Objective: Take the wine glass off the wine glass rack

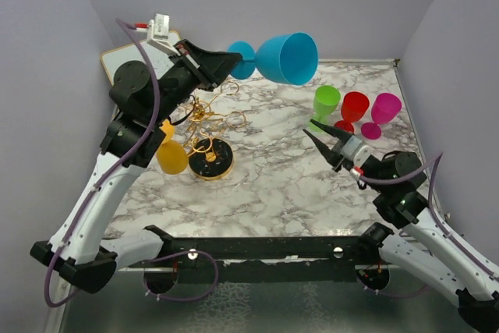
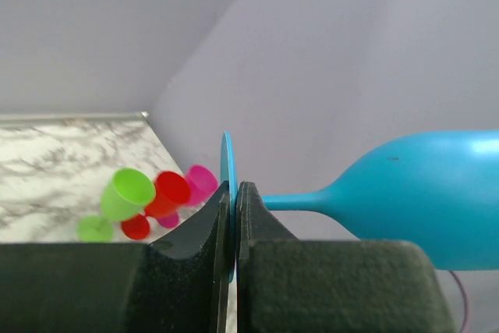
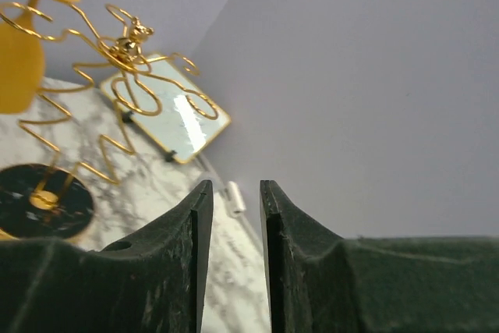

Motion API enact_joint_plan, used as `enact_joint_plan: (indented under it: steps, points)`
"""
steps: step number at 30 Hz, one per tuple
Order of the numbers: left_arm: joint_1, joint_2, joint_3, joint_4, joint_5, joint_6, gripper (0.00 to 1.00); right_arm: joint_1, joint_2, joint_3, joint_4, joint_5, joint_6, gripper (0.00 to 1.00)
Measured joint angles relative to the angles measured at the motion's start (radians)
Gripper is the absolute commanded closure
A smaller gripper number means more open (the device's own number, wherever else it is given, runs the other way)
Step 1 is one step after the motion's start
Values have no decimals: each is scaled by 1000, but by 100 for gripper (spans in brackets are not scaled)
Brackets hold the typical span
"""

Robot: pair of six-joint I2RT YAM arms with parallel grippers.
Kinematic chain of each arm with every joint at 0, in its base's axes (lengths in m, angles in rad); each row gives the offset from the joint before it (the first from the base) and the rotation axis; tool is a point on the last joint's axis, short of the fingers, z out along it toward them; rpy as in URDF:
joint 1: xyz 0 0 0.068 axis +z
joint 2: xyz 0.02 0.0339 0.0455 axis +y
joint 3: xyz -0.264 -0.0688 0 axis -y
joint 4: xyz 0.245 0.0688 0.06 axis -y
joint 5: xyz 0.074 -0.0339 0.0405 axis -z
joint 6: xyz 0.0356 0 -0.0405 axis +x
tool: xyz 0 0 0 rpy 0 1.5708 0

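Blue glass (image 1: 284,58) is off the rack (image 1: 204,118). Left claw (image 1: 231,60) pinches its flat foot tight and holds it up high, with the rack down below. Putting it on the table (image 1: 273,185) is left, I think. Right claw (image 1: 312,129) is a bit open and empty. Left arm (image 1: 148,91) hides part of the rack.

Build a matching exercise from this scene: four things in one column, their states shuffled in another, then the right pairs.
1. blue wine glass
2. yellow wine glass
3. pink glass
4. right gripper

A. open, holding nothing
B. hanging on the rack
C. foot clamped in the left gripper
D. on the table

Pairs: 1-C, 2-B, 3-D, 4-A
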Motion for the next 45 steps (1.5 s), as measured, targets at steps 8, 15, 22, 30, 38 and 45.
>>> enact_joint_plan:
  steps: [8,15,22,30,38,45]
  points:
    - [-1,-141,29,-152,-222,257,100,2,275,458,-402,295,473,99]
    - [-1,-204,-3,-265,-352,377,100,-81,627,793,-689,256,655,88]
    - [-1,-185,2,-325,-365,436,100,-220,566,796,-721,-3,804,49]
    - [-1,-98,0,-328,-274,455,100,-217,362,797,-629,-157,857,49]
    - [-1,-77,-13,-270,-163,427,100,-217,378,788,-622,-172,864,49]
    - [-1,-53,-24,-218,-89,396,100,-217,395,775,-624,-173,865,49]
